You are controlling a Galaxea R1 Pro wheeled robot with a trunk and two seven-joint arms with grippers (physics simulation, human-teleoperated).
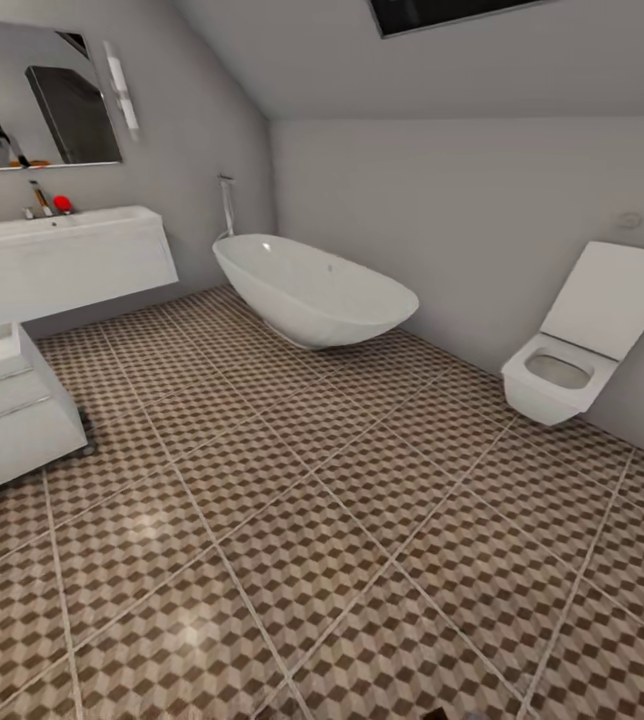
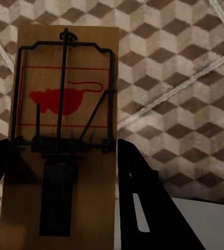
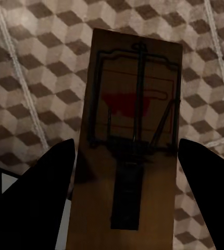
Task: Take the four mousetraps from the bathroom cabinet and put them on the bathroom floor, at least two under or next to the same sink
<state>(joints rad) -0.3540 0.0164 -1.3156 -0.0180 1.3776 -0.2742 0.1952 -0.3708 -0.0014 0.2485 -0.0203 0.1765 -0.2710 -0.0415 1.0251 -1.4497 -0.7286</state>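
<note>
I've got a mousetrap in each hand: my left gripper [image 2: 65,172] is clamped on one mousetrap [image 2: 65,104], board between the dark fingers [image 2: 143,203], and my right gripper [image 3: 125,182] is closed on the second mousetrap [image 3: 133,135] the same way, both hanging above the bathroom floor [image 1: 362,520] with cube tiles showing behind them. From the head view the sink [image 1: 62,260] sits on the far wall at my left, well apart from me, with the bathtub [image 1: 312,290] further along and the toilet [image 1: 572,350] off to my right; a white stepped unit [image 1: 7,410] stands near my left side. Risks as I judge them: I hold each board by its lower end only, so it could pivot or slip out on a jolt while driving. Dropping from this height could bounce a trap or flip it. The bigger risk is letting go here in the open floor, too far from the sink to count as beside it. Turning toward the sink, my left arm could clip that white unit. How high the traps hang I can't tell.
</note>
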